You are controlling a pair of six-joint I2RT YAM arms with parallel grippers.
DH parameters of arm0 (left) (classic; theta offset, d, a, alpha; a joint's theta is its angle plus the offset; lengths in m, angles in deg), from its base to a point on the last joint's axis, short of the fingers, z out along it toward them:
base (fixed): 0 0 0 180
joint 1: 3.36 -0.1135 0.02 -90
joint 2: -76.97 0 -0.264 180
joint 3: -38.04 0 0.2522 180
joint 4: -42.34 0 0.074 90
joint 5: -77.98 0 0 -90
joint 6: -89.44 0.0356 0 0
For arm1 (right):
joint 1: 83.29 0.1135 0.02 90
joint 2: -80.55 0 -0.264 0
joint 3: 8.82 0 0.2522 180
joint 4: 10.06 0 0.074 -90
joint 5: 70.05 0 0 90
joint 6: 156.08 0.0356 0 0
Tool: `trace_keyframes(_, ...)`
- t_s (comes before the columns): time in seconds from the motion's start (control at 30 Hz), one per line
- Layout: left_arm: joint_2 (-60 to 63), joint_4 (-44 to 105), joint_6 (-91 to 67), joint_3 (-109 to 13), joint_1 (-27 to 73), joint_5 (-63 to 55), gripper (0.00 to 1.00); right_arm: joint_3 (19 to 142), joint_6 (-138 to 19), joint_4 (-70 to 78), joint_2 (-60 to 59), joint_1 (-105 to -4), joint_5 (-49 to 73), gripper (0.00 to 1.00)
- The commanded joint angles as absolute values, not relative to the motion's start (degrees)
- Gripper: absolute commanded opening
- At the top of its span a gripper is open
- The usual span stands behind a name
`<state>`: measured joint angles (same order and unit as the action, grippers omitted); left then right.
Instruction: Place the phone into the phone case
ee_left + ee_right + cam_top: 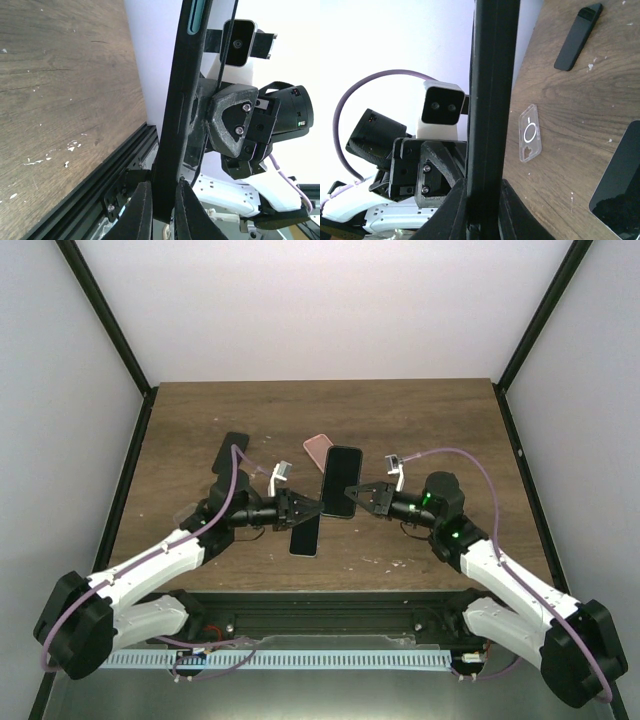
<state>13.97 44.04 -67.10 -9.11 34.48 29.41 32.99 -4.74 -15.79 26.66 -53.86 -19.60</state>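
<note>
A brown wooden tabletop (200,420) fills the scene. Over its middle, a black phone (341,480) is gripped from both sides, with the left end effector (316,506) and the right end effector (352,490) each clamped shut on a long edge. A small clear case (530,134) lies flat on the wood.

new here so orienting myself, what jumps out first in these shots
Both hands pinch one black phone over the table, the left hand from its left, the right hand from its right. A pink item lies just behind it, a dark slab nearer the arms.
</note>
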Motion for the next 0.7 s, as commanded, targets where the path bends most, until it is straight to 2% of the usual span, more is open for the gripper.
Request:
trace_keyframes(0.0, 13.1, 38.2, -67.8, -11.7, 34.6, 26.8, 0.00, 35.4, -8.4, -19.0, 26.7, -53.4, -17.9, 0.09)
trace_keyframes(0.13, 12.3, 35.1, -66.6, -13.0, 34.5, 25.6, 0.02, 36.5, -11.8, -15.7, 25.9, -53.4, -16.3, 0.09)
trace_keyframes(0.33, 12.8, 23.1, -59.1, -16.7, 34.3, 20.8, 0.55, 41.5, -20.9, -4.7, 23.8, -54.9, -14.5, 0.09)
trace_keyframes(0.47, 14.2, 16.8, -54.6, -18.1, 33.8, 17.2, 0.97, 44.3, -26.9, 1.1, 20.7, -58.7, -18.0, 0.09)
trace_keyframes(0.5, 14.5, 15.6, -53.7, -18.2, 33.6, 16.5, 1.00, 44.8, -28.1, 2.2, 19.6, -59.9, -19.1, 0.09)
trace_keyframes(0.67, 15.5, 7.6, -48.8, -20.2, 33.1, 11.1, 1.00, 45.7, -33.6, 8.2, 12.4, -66.1, -25.7, 0.10)
